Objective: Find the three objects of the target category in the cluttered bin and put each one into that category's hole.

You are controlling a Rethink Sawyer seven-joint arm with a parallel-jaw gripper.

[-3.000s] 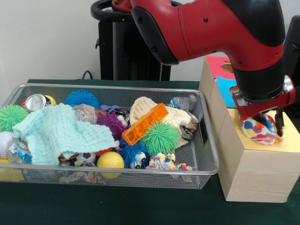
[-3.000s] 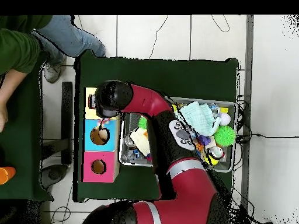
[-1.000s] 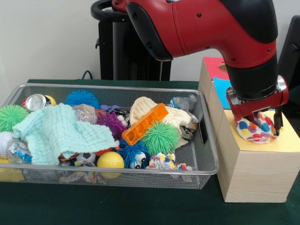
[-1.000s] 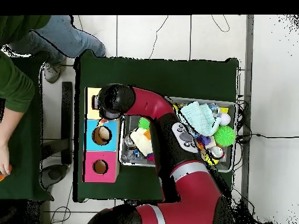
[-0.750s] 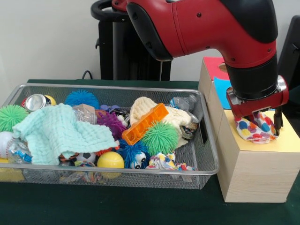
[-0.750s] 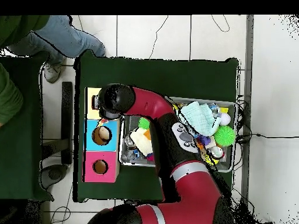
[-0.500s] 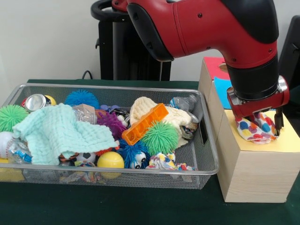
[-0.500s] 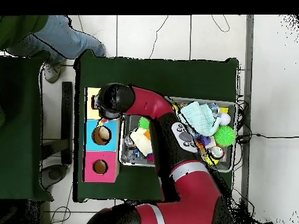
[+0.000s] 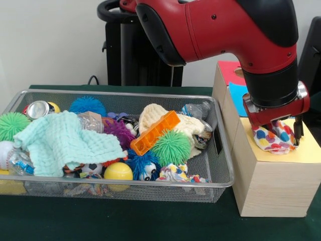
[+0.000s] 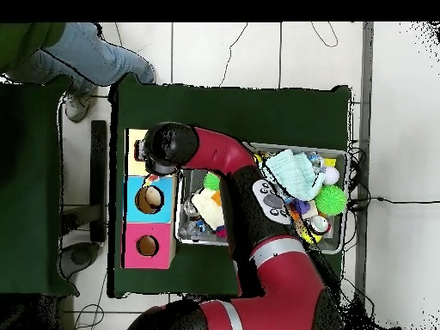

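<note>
A: Where do we find the gripper (image 9: 284, 131)?
B: Low over the yellow panel (image 9: 306, 149) of the wooden box (image 9: 268, 186), at the end nearest the front camera. Between its dark fingers (image 9: 299, 131) we see a white cloth with coloured spots (image 9: 274, 140), bunched up and resting on the panel.

A: Is it clamped on the cloth?
B: We cannot tell. The red wrist plate covers the top of the cloth, and only one finger shows clearly on the right; the other is lost behind the fabric.

A: And the hole?
B: Hidden. From the front the cloth and wrist sit over it. From above, the arm's black wrist (image 10: 168, 148) covers most of the yellow section, though we make out the blue hole (image 10: 149, 199) and the pink hole (image 10: 146, 246) further along.

A: What of the bin?
B: The wire mesh bin (image 9: 210, 181) sits just beside the box, still full: a mint waffle cloth (image 9: 62, 142), an orange perforated block (image 9: 155, 132), a green spiky ball (image 9: 172, 147), a yellow ball (image 9: 118, 172), a crushed can (image 9: 38, 108) at the far corner. Another patterned cloth (image 9: 178, 175) lies against the near wall, partly buried, so we cannot tell its full shape. The left end is cut off.

A: Anyone nearby?
B: A person's leg in jeans (image 10: 94, 55) at the overhead view's top corner, mostly out of frame.
</note>
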